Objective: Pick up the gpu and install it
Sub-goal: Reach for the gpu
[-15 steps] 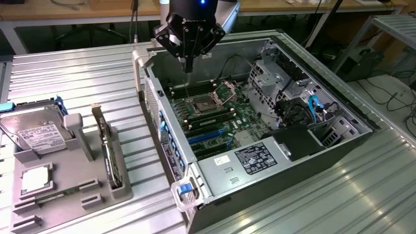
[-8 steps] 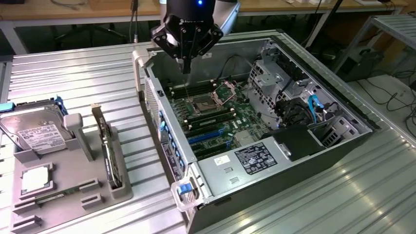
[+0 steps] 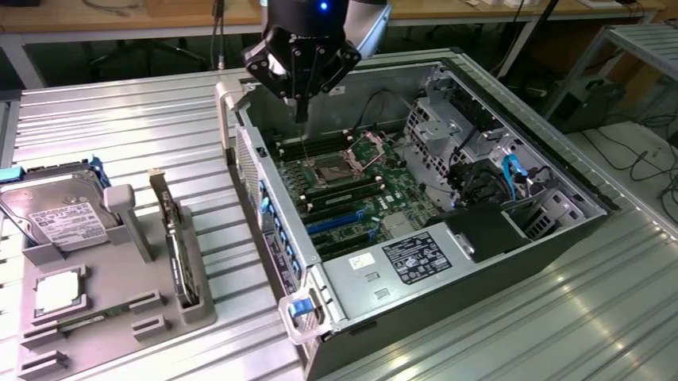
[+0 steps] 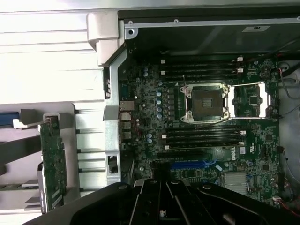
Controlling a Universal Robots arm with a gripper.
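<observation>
count: 1 open metal computer case (image 3: 445, 325); 1 green gpu card (image 3: 176, 238); 1 boxy silver hard drive (image 3: 53, 213); 1 square silver cpu chip (image 3: 59, 291).

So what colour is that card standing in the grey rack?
Green, like a bare circuit board. The gpu shows it best in the wrist view.

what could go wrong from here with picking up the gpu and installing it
1. The hand hangs over the open case, above the bare CPU socket; a drop here could hit the socket.
2. The gpu stands on edge in a narrow slot of the gray holder; an off-centre grasp might tilt or jam it.
3. The blue card slots lie close to the case's wall, so the card's end could catch there.
</observation>
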